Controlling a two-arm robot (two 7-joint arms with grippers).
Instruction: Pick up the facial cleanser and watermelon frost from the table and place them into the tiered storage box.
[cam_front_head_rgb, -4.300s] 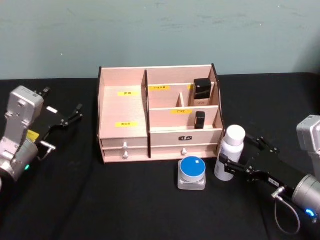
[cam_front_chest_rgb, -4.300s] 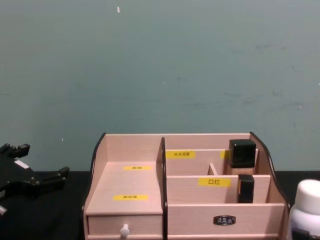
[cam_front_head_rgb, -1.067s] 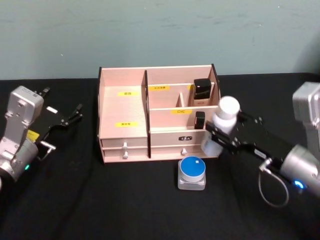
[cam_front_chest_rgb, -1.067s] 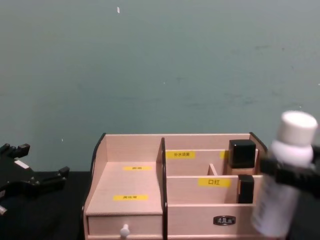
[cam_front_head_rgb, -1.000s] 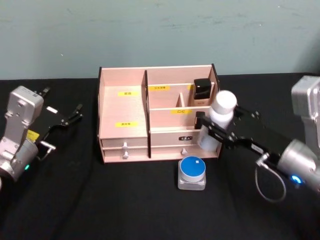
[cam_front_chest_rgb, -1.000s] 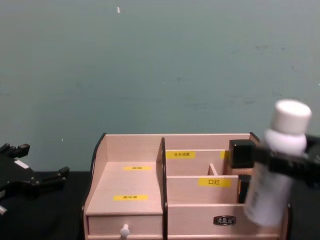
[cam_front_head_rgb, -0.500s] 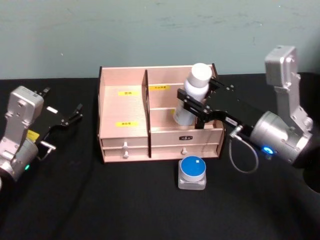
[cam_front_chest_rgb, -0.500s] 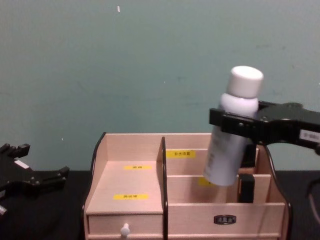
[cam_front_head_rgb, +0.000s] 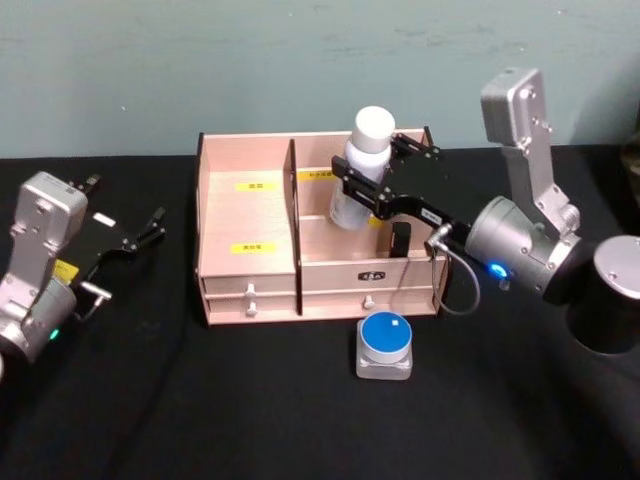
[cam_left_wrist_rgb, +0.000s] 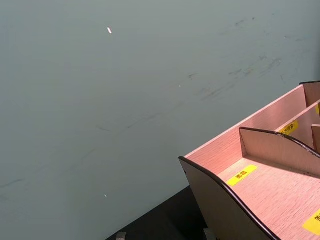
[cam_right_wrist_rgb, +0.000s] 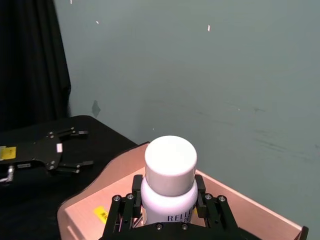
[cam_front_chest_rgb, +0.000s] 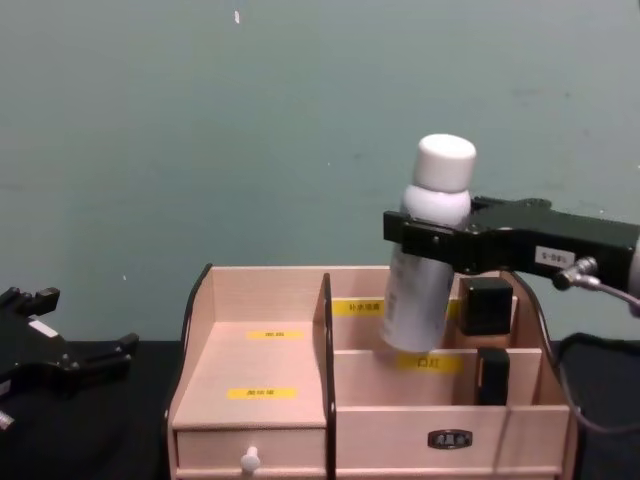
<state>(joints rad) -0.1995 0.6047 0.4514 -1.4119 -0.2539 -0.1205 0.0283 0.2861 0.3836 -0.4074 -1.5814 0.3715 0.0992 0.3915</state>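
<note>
The facial cleanser (cam_front_head_rgb: 362, 168), a tall white bottle with a rounded cap, hangs slightly tilted above the middle rear compartments of the tiered storage box (cam_front_head_rgb: 245, 215). My right gripper (cam_front_head_rgb: 362, 188) is shut on its body; the chest view has the bottle (cam_front_chest_rgb: 425, 265) with its base just over the box's (cam_front_chest_rgb: 260, 370) upper shelf. The right wrist view looks onto the bottle's cap (cam_right_wrist_rgb: 169, 160). The watermelon frost (cam_front_head_rgb: 384, 345), a frosted jar with a blue lid, stands on the table in front of the box's right drawer. My left gripper (cam_front_head_rgb: 125, 205) rests open at the left, apart from everything.
Two small black-capped cosmetics (cam_front_chest_rgb: 485, 305) (cam_front_chest_rgb: 490, 375) stand in the box's right compartments, next to the hanging bottle. The box's wide left section (cam_left_wrist_rgb: 260, 175) holds nothing. Black cloth covers the table; a teal wall stands behind.
My right gripper has lifted the facial cleanser from the table at the box's right front and carried it up and leftward over the rear compartments. The left arm has not moved.
</note>
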